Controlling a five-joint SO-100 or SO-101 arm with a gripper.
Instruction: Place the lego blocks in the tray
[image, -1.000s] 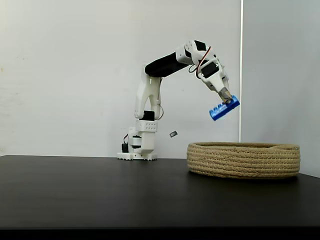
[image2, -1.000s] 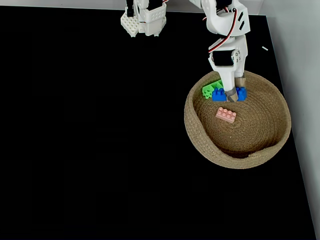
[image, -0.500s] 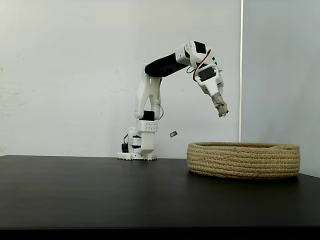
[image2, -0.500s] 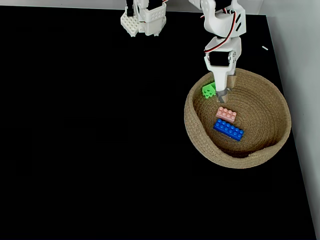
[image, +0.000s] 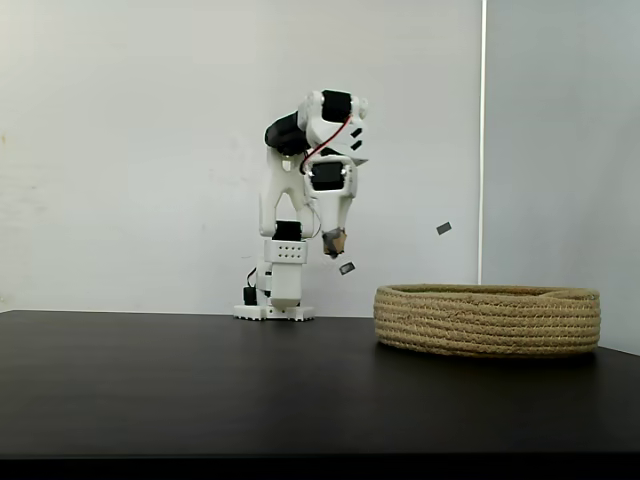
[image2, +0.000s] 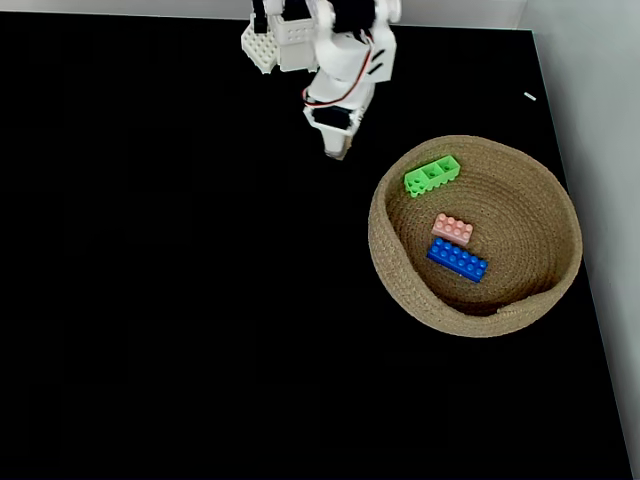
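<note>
Inside the tray (image2: 400, 255) lie three unmarked lego blocks (image2: 457, 259).

Green brick (image2: 432, 175), pink brick (image2: 453, 229), blue brick (image2: 457, 260), all lying inside tan rope basket (image2: 400, 270)

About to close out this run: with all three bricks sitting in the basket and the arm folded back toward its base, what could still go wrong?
Little, I think. The green brick lies on the basket floor beside the wall, so a bump is unlikely to tip it out. The gripper hangs low over the table beside the basket; a sideways swing could clip the rim. The pink brick and blue brick look settled.
</note>
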